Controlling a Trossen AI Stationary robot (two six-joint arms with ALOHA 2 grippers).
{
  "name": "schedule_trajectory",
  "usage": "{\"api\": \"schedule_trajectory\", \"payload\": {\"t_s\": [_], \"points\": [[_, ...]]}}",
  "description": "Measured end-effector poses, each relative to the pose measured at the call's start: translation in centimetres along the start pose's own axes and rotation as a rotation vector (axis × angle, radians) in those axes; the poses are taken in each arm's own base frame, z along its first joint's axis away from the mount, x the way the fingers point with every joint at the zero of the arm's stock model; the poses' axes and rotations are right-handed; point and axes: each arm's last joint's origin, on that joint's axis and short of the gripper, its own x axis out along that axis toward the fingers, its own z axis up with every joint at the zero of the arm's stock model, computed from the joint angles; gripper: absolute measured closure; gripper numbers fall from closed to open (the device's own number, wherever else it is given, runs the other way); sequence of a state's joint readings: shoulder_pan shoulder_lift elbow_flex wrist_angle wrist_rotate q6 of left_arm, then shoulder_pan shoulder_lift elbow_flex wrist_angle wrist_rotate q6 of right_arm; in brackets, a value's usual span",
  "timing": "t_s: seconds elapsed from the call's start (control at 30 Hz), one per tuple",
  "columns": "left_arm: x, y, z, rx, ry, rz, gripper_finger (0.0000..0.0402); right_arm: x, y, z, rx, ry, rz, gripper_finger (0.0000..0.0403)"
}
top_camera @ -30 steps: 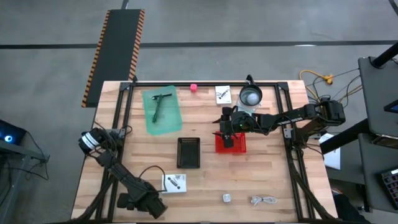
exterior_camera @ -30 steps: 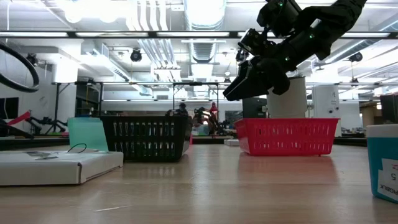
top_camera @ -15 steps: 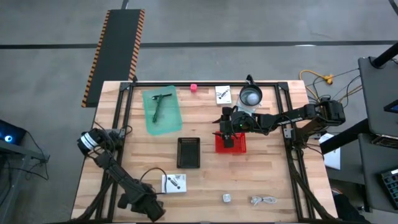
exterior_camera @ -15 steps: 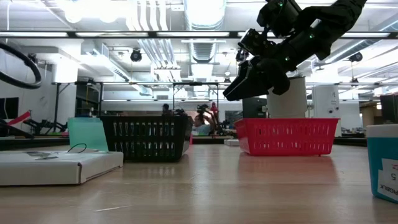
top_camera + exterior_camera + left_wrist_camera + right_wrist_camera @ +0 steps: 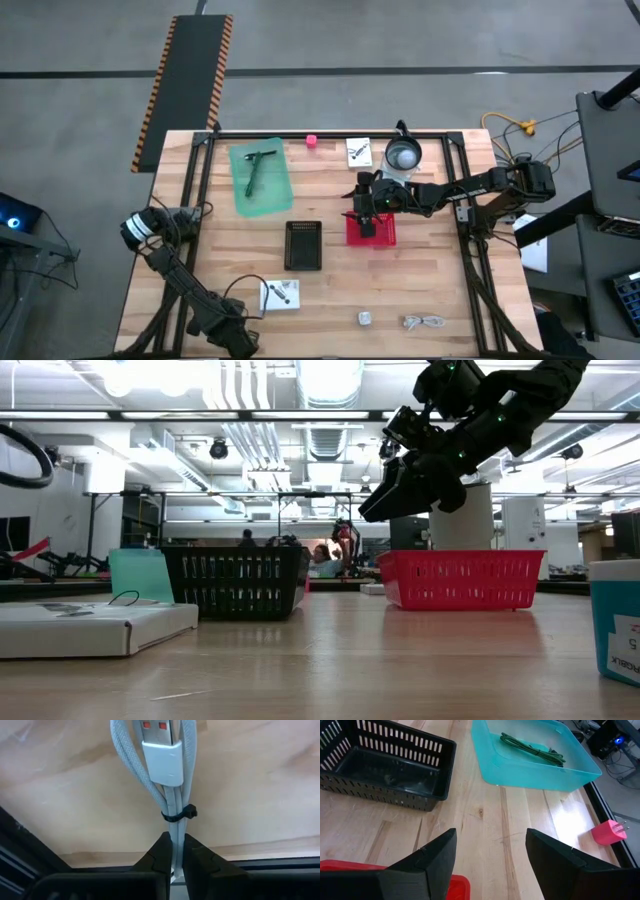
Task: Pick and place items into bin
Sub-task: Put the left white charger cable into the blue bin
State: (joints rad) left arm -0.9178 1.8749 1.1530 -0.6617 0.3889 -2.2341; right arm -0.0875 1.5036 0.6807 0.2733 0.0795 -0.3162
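My left gripper (image 5: pixel 175 840) is at the table's near edge, left of centre (image 5: pixel 236 340), shut on a grey cable bundle (image 5: pixel 172 780) that has a white USB plug and a black tie. In the high view the gripper hides that bundle. My right gripper (image 5: pixel 490 860) hangs open over the red bin (image 5: pixel 372 230) with nothing between its fingers. A white card (image 5: pixel 281 293), a tiny silver cube (image 5: pixel 365 318) and another cable bundle (image 5: pixel 425 321) lie flat near the front. A pink blob (image 5: pixel 311 141) and a second white card (image 5: pixel 359 152) lie at the far edge. My left gripper pinches the bundle's grey strands (image 5: pixel 175 826) between its two fingers, just behind the black tie. The bundle runs straight on away from the fingers, plug end farthest. That plug end lies against the wooden table top.
A black basket (image 5: pixel 304 245) stands at the table's middle, left of the red bin. A teal tray (image 5: pixel 260 178) with a dark green cable sits at the far left. A clear jug (image 5: pixel 403 156) stands at the far right. A black frame runs along the table's edges.
My left arm has drawn a little toward the table's near left corner, its gripper ending closer to the near edge. The right arm and the loose items have stayed where they were.
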Motion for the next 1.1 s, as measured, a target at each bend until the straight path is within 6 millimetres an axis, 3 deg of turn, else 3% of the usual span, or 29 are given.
{"api": "schedule_trajectory", "payload": {"t_s": [0.57,0.77,1.1], "points": [[-0.9,-0.5,0.2,0.217,-0.291,-0.224,0.0388,0.0,0.0,0.0,0.001,0.0,0.0,0.0179],[-1.7,-0.4,0.2,0.218,-0.342,-0.269,0.0388,0.0,0.0,0.0,0.001,0.003,0.001,0.0179],[-3.4,-0.6,0.6,0.455,-0.704,-0.414,0.0389,0.0,0.0,-0.1,0.001,0.008,0.003,0.0179]]}}
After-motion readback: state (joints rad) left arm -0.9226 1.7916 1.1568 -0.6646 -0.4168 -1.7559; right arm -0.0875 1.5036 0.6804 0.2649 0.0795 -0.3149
